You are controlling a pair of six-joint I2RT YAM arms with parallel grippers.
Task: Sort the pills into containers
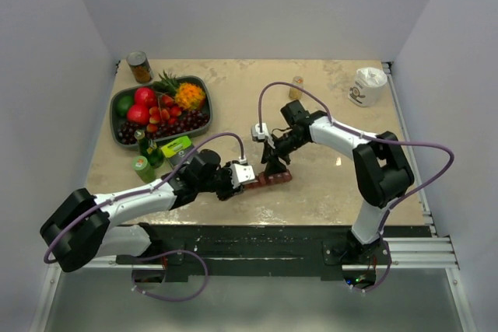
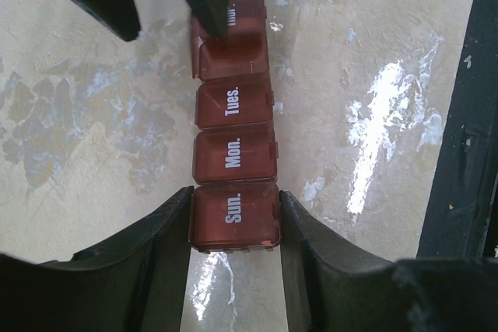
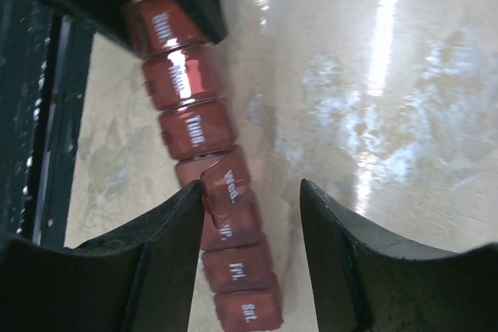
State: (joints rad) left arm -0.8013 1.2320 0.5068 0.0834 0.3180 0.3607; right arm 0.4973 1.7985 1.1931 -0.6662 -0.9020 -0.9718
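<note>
The containers [image 1: 268, 178], a dark red strip of day-labelled compartments, lie near the table's front edge. My left gripper [image 2: 236, 200] is shut on the "Sun." end of the containers [image 2: 233, 106], with both fingers against its sides. My right gripper [image 3: 251, 192] straddles the middle of the containers [image 3: 191, 134] and stands open. Its left finger touches the tilted-up "Wed." lid [image 3: 229, 170], and its right finger is clear of the strip. The pills show as a yellowish mass in a small clear bottle [image 1: 296, 87] standing at the back of the table, away from both grippers.
A dark fruit bowl [image 1: 124, 136] sits at the back left, with a tin can [image 1: 139, 67] behind it. A white cup [image 1: 367, 85] stands at the back right. Green bottles [image 1: 144, 167] and a green box [image 1: 176, 146] stand beside my left arm. The table's dark front edge [image 2: 459, 114] runs close to the strip.
</note>
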